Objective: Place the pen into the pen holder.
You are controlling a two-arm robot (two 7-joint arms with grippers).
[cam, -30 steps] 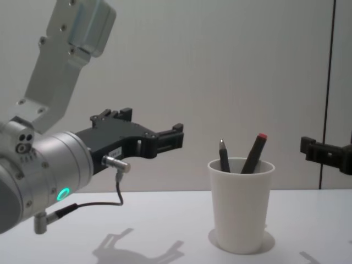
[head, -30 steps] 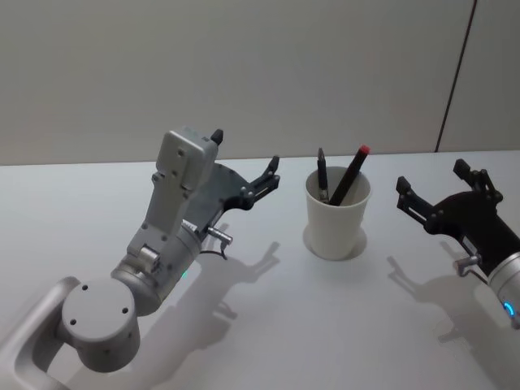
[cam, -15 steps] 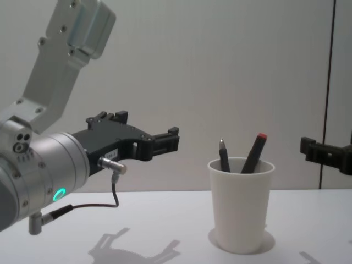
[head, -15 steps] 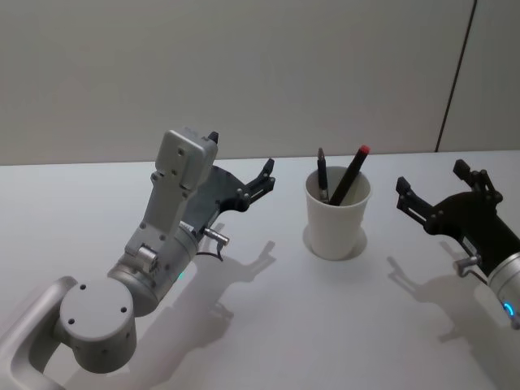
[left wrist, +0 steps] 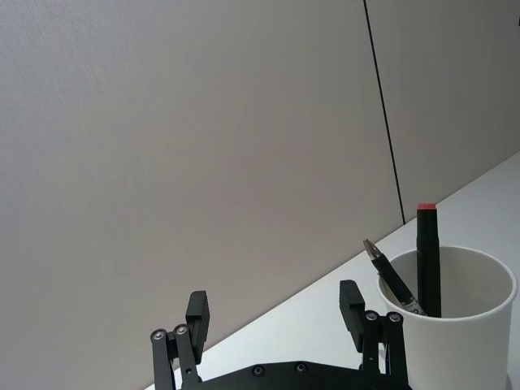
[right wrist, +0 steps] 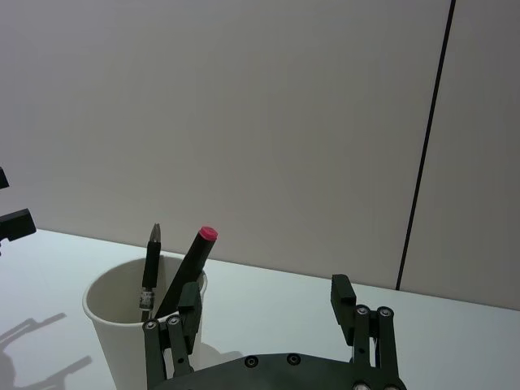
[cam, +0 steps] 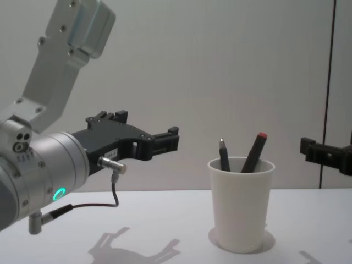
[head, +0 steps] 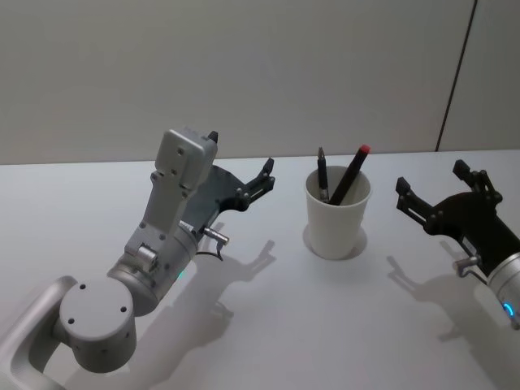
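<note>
My left gripper's (head: 240, 173) fingers are spread and hold nothing, hovering centre-left in the head view, apart from the pen holder (head: 337, 213). My right gripper (head: 440, 188), at the right edge, is spread wide and empty too. The pen holder stands upright at centre on the white table (head: 325, 325), with a red-capped pen (head: 349, 175) and a dark pen (head: 322, 175) leaning inside it.

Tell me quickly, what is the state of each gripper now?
Left gripper: open, holding nothing, left of the cup.
Right gripper: open, holding nothing, right of the cup.
</note>
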